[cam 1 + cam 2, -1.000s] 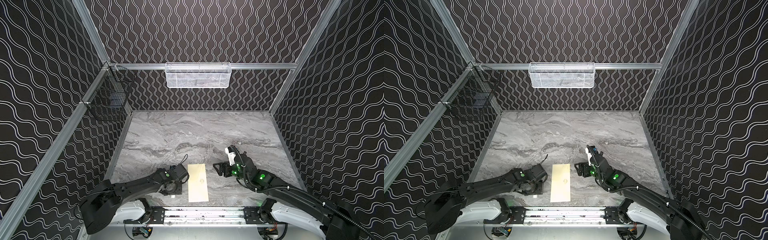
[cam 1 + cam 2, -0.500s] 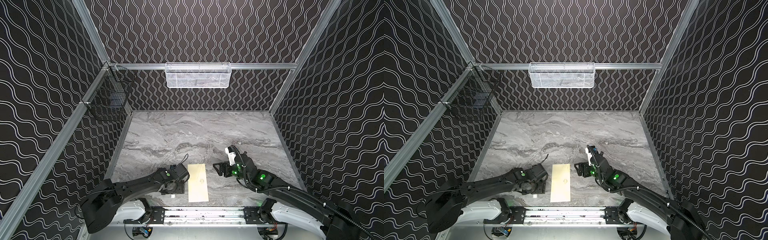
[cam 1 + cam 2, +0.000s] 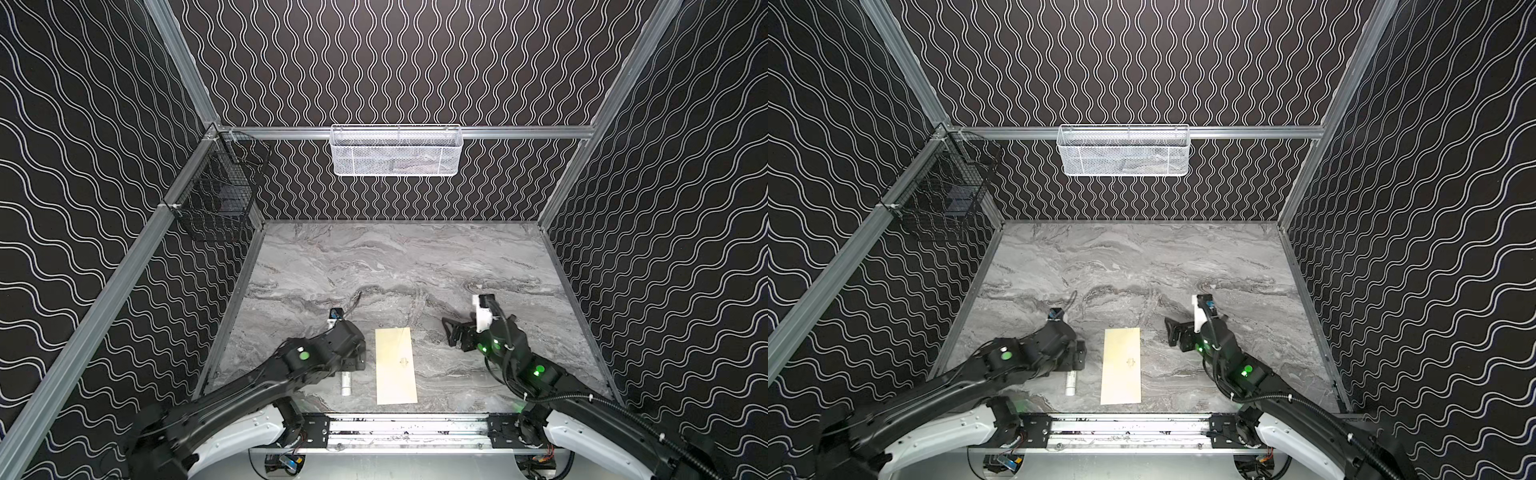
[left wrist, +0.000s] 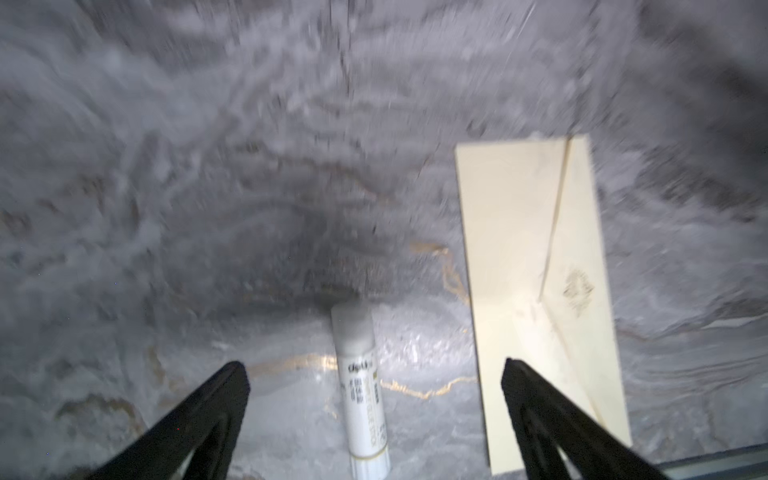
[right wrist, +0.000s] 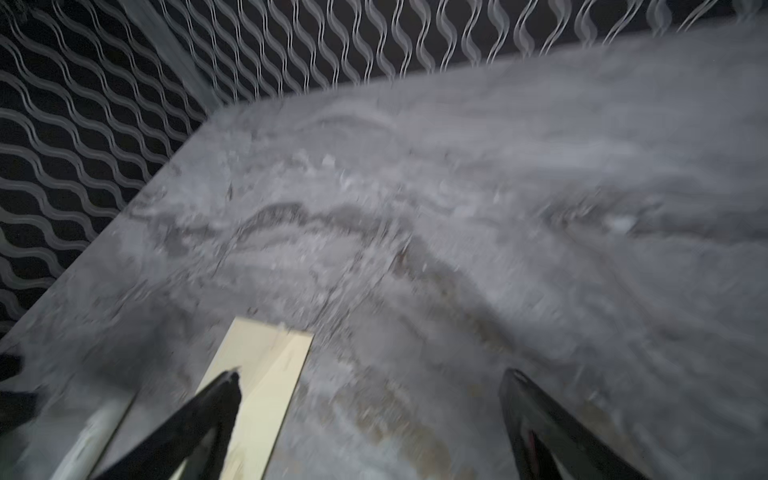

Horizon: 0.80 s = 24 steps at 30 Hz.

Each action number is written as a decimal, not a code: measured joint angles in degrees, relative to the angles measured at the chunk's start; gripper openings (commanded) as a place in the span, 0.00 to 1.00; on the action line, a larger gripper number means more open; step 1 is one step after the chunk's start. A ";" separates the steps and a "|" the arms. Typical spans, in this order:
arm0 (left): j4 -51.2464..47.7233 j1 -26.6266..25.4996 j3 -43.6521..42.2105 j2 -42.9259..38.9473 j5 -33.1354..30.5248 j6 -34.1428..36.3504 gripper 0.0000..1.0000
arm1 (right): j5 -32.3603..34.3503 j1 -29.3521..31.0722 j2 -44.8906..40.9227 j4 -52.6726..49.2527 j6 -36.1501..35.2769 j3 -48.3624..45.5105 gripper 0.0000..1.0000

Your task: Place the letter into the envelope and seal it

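Black walls (image 3: 83, 166) with white wavy lines close in a grey marble table (image 3: 374, 257). The left arm (image 3: 249, 386) and right arm (image 3: 536, 370) reach in from the front edge. A white basket (image 3: 396, 151) hangs on the back rail and a black basket (image 3: 216, 195) in the left corner.

The envelope (image 3: 396, 365) lies flat near the front edge, between the arms, with its long side running front to back. In the left wrist view its flap (image 4: 573, 232) is folded down, with the point beside a small dark emblem (image 4: 577, 286).

The right gripper (image 3: 451, 332) sits to the right of the envelope's far end, apart from it. The right wrist view is blurred, but the fingers (image 5: 224, 395) stand spread wide with nothing between them.

The left gripper (image 4: 372, 365) is released too. Its fingers (image 4: 232, 386) are wide apart on either side of a white stick (image 4: 363, 390) and touch neither the stick nor the envelope. In both top views the stick (image 3: 1071, 383) lies on the table just left of the envelope, parallel to it with a narrow gap. Its far end runs under the left arm.
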 measured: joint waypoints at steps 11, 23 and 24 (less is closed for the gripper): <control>39.80 13.00 -13.09 -2.67 -17.84 39.69 0.94 | 12.20 -22.99 36.50 50.62 -24.13 -11.50 0.98; 77.55 41.42 -15.28 25.38 6.34 53.90 0.94 | -7.39 -42.53 45.33 62.03 -17.49 -2.23 1.00; 80.06 42.34 -15.58 26.75 7.28 53.64 0.94 | -8.35 -42.71 45.62 61.72 -17.38 -1.88 1.00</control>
